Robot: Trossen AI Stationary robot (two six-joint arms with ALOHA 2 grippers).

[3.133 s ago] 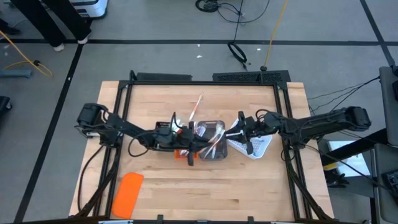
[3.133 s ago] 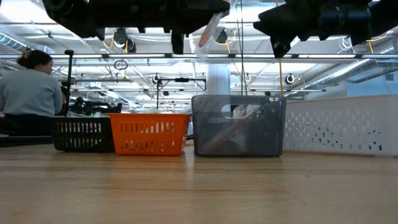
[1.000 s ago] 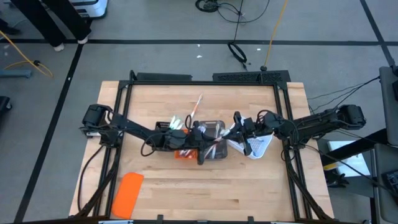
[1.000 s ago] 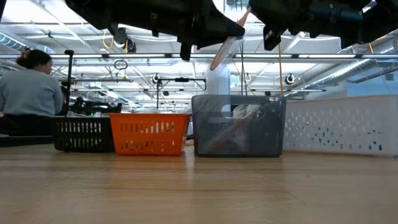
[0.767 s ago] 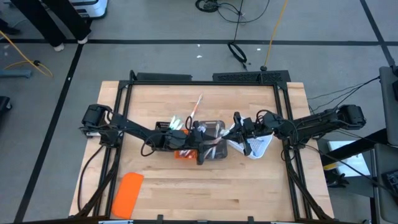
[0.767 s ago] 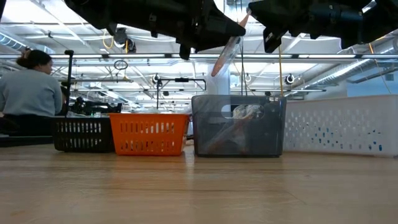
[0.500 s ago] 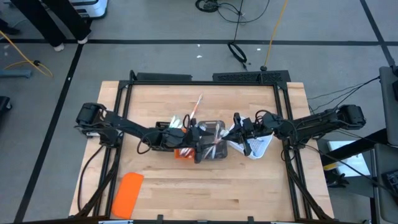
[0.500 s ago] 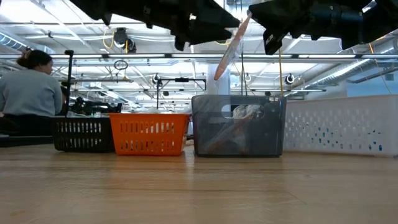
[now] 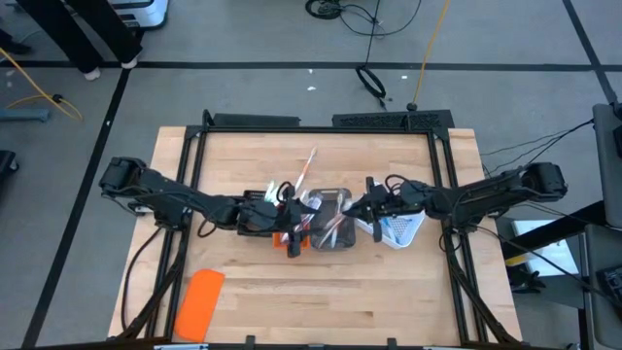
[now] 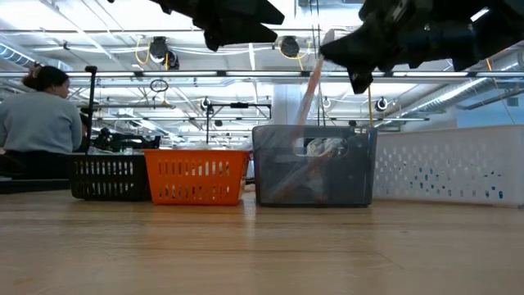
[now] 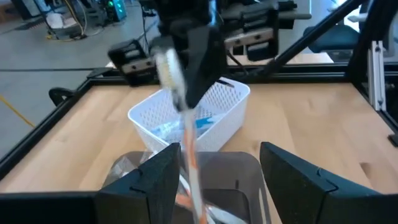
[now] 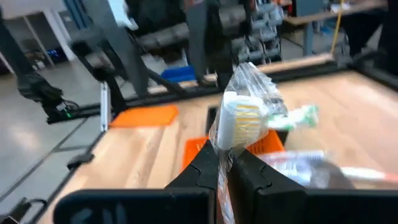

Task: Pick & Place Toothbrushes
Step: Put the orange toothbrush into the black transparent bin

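While the left gripper (image 11: 217, 171) stands with fingers apart above the grey see-through tray (image 9: 328, 220), the right gripper (image 12: 225, 163) pinches a wrapped orange-and-white toothbrush (image 10: 307, 100) slanting into that tray. A handover looks complete; next the right arm likely must release it into the grey see-through tray.

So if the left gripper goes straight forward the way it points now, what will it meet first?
Probably the orange-white toothbrush hanging from the right gripper, directly between the left gripper's open fingers; the white basket lies beyond. Depth is unclear.
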